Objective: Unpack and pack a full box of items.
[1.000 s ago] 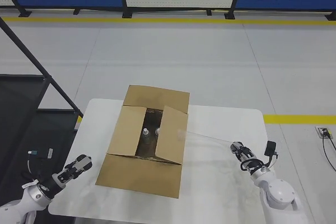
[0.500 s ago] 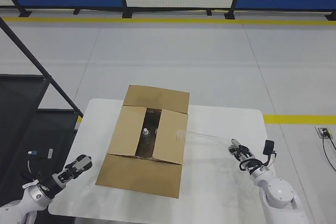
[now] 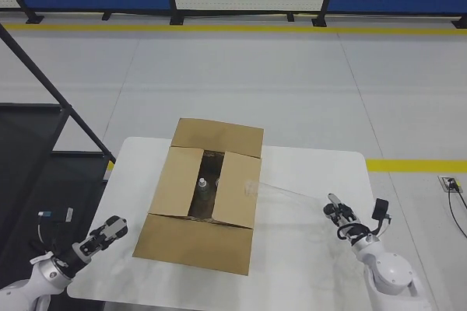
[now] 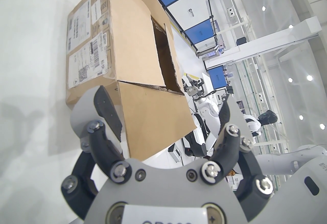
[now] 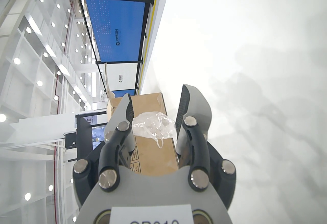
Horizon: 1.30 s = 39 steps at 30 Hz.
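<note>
A brown cardboard box (image 3: 202, 233) (image 4: 132, 38) (image 5: 153, 158) stands in the middle of the white table (image 3: 311, 264). Its top flaps are partly open, and a capped bottle (image 3: 203, 183) shows in the gap. A strip of clear film (image 3: 288, 193) runs from the right flap to my right gripper (image 3: 332, 205) (image 5: 156, 92), near the table's right side. That gripper is open, with the crumpled film end (image 5: 153, 124) between its fingers. My left gripper (image 3: 115, 226) (image 4: 163, 97) is open and holds nothing, off the box's front left corner.
A black metal frame and dark panel (image 3: 31, 155) stand close to the table's left edge. Bare tabletop lies right of the box and along its left side. The right gripper (image 4: 190, 84) shows far off beyond the box in the left wrist view.
The box's right flap, lifted a second ago, has dropped flat. The film has narrowed to a thin strip. My right gripper shifted slightly toward the box, then back. The left arm stayed still.
</note>
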{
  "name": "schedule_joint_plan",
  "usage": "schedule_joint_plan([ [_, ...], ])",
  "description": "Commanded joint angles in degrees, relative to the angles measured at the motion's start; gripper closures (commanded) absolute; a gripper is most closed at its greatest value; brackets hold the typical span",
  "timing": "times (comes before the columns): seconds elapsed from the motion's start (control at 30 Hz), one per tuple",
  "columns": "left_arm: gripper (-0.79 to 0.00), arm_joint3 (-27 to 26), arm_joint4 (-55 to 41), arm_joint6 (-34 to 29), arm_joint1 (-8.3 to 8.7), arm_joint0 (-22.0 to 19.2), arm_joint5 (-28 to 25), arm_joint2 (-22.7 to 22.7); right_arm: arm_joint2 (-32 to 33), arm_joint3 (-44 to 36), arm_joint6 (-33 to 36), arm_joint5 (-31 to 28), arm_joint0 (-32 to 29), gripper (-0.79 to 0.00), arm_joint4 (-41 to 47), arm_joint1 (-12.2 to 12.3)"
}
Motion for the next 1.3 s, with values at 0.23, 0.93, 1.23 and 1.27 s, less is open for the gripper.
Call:
schedule_joint_plan([
  [0.23, -0.785, 1.0, -0.8, -0.9, 0.2, 1.2, -0.4, -2.0, -0.6, -9.1, -11.3, 0.0, -2.6, -0.785, -0.6, -0.3],
  [0.93, -0.785, 4.3, -2.5, -25.2, 2.25, 3.4, -6.9, -0.2, -3.6, -12.7, -12.1, -3.8, -2.8, -0.785, -0.9, -0.5],
  [1.23, -0.785, 0.2, -5.1, -22.0, 2.36, 1.8, -5.8, 0.9, -5.3, -9.4, -8.8, -5.6, 1.4, -0.785, 2.6, -0.5],
  [1.27, -0.785, -0.2, -5.4, -21.6, 2.38, 1.7, -5.7, 0.7, -5.6, -9.3, -8.7, -5.8, 1.8, -0.785, 2.7, -0.5],
])
